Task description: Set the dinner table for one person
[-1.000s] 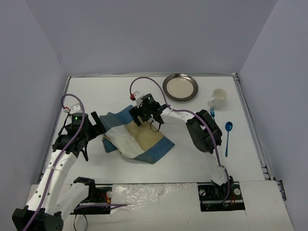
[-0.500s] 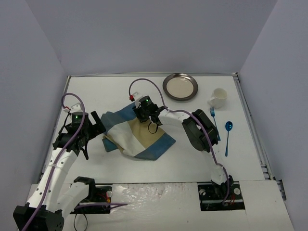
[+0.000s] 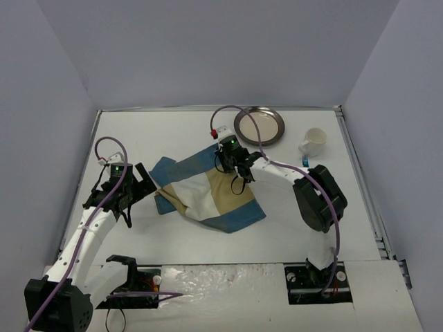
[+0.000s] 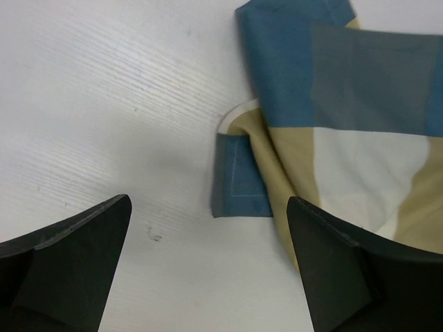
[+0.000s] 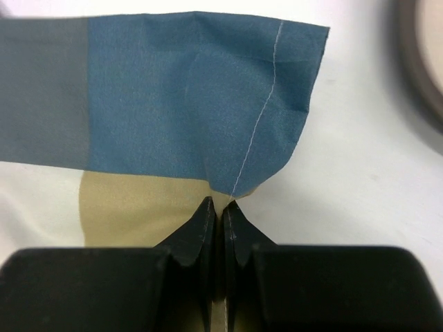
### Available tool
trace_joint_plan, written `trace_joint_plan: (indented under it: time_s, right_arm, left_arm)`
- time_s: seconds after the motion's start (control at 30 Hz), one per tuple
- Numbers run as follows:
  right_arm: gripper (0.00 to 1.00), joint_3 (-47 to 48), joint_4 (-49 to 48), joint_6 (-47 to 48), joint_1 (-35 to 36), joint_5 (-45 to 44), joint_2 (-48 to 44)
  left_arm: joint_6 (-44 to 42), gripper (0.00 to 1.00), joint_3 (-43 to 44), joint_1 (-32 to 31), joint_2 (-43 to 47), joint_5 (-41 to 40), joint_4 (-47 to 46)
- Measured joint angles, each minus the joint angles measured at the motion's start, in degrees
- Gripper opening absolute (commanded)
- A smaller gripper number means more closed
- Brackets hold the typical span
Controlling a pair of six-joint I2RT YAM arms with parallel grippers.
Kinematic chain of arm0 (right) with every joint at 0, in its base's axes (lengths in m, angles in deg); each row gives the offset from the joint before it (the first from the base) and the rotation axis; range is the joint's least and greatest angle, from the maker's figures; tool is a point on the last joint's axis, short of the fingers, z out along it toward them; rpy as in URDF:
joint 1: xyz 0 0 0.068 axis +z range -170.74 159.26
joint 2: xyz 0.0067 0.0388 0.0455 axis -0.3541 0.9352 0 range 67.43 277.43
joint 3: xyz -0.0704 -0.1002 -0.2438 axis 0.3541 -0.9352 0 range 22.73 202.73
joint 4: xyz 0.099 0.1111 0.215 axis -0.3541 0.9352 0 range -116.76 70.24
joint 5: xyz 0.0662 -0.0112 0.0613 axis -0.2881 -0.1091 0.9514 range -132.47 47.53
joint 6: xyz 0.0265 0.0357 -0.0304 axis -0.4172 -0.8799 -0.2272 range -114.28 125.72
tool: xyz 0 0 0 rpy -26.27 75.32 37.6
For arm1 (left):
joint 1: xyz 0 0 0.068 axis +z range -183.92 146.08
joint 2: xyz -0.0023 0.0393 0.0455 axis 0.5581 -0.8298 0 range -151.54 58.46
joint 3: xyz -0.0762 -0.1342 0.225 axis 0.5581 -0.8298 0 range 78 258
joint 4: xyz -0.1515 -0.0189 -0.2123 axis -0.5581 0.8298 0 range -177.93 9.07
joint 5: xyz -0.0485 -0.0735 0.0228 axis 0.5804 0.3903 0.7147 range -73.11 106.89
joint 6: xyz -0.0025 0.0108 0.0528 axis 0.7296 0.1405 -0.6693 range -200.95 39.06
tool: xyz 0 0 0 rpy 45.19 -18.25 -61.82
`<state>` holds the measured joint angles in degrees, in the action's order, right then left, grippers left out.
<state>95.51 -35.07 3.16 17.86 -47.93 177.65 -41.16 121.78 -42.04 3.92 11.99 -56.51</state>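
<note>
The blue-and-tan striped placemat (image 3: 208, 195) lies rumpled and partly folded over in the middle of the white dinner table (image 3: 166, 131). My right gripper (image 3: 227, 160) is shut on the mat's far blue edge near its corner. In the right wrist view the fabric (image 5: 180, 97) is pinched between the closed tips of that gripper (image 5: 221, 205). My left gripper (image 3: 144, 181) stands open just left of the mat. In the left wrist view the mat's folded blue corner (image 4: 239, 187) lies ahead of this gripper (image 4: 209, 207), with nothing between its fingers.
A round metal plate (image 3: 259, 125) sits at the back, just right of the right gripper, and shows at the edge of the right wrist view (image 5: 422, 62). A white cup (image 3: 313, 141) stands at the back right. A blue utensil tip (image 3: 305, 162) shows beside the right arm.
The right gripper has closed on the placemat's far edge and moved right and back, pulling the mat rightward. The left gripper has followed slightly to the right, still open.
</note>
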Motion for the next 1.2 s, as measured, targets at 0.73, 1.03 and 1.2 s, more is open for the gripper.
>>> trace_joint_plan:
  time_s: [0.73,1.03,1.2]
  right_arm:
    - [0.0,-3.8,3.2,-4.84,-3.23,-2.22,-7.28]
    - [0.0,-5.01,2.22,-5.66,-3.37,-2.22,-7.24]
    - [0.0,-6.07,1.74,-6.29,-3.42,-2.2,-7.26]
  left_arm:
    - [5.53,0.57,-9.21,-8.01,-18.28,5.02,-20.97]
    - [7.12,0.47,-8.07,-10.8,-23.33,2.58,-23.12]
    - [7.23,0.44,-4.36,-13.01,-27.41,0.71,-22.46]
